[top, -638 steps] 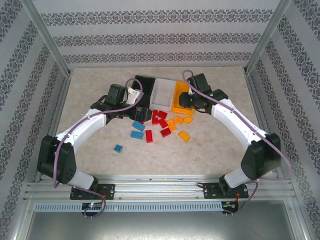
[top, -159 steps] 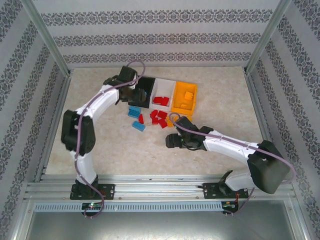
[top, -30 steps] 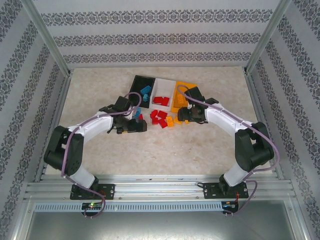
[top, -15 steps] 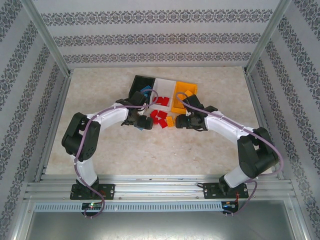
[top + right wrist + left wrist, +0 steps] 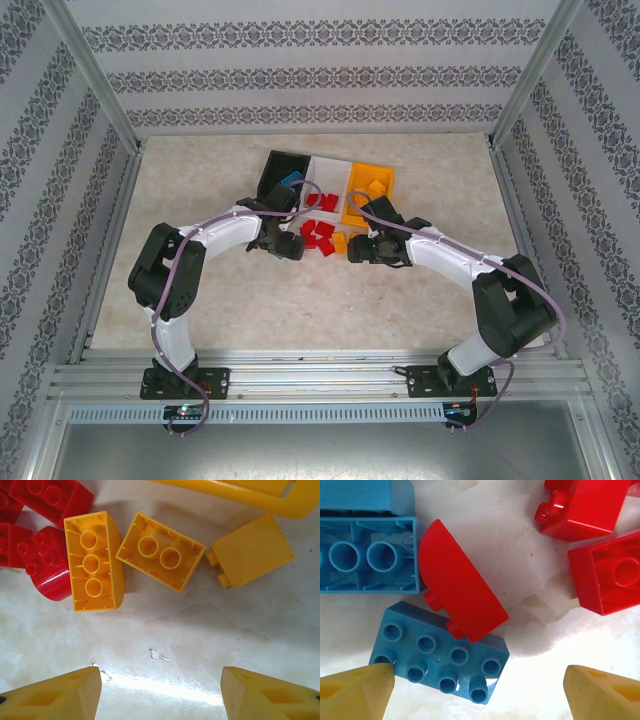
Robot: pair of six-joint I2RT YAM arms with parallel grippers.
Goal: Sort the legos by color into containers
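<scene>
Right claw (image 5: 160,676) now beside orange bricks (image 5: 93,562)

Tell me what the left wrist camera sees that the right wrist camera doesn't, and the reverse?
The left wrist view has a studs-up blue brick, a hollow-side-up blue brick and a curved red brick against them. The right wrist view has orange bricks beside the orange bin. Shared: red bricks, the pale table, and the left gripper and right gripper, both open, holding nothing.
</scene>
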